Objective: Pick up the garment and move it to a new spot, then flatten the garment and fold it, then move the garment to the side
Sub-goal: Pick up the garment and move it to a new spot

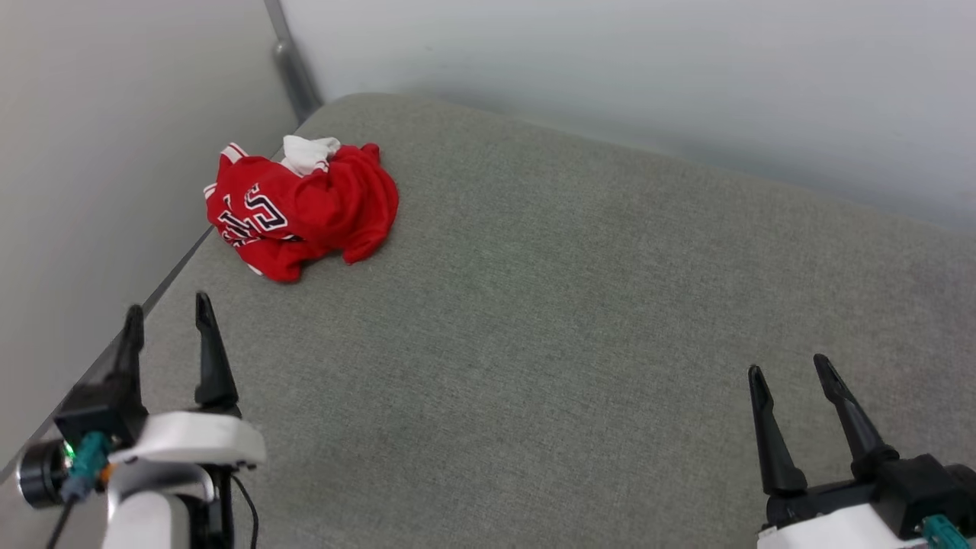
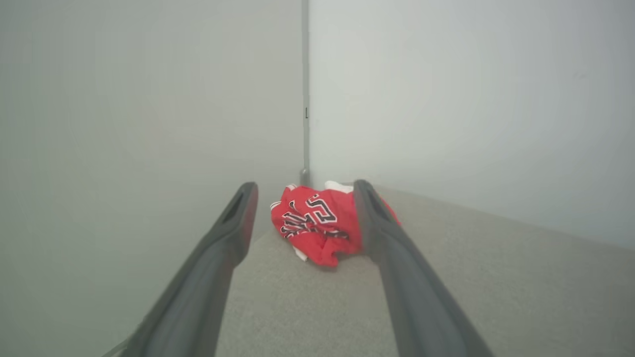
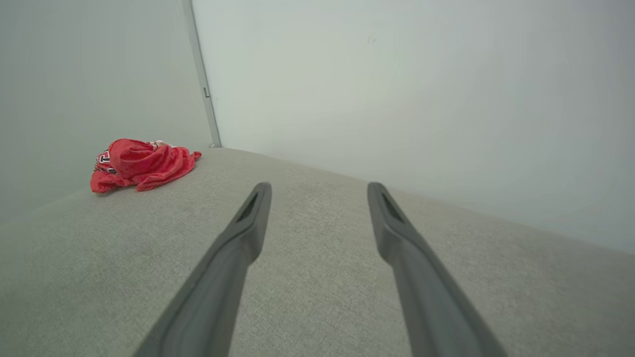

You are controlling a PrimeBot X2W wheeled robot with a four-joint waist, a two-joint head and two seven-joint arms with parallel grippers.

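Garment [image 1: 305,206]: crumpled red heap in the far left corner of the grey cushion [image 1: 572,320].
Left wrist view: chest lettering [image 2: 317,212] shows plainly.
Right wrist view: mostly plain red.
Left gripper [image 1: 169,303]: spread wide, empty, near.
Right gripper [image 1: 788,364]: spread wide, empty, well apart.

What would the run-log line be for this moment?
stage: pre-pick | garment: crumpled, far left corner | left gripper: open, empty | right gripper: open, empty

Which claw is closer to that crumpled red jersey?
Left. The left gripper hovers near the red jersey, pointing at it; the right gripper is far off to the right.
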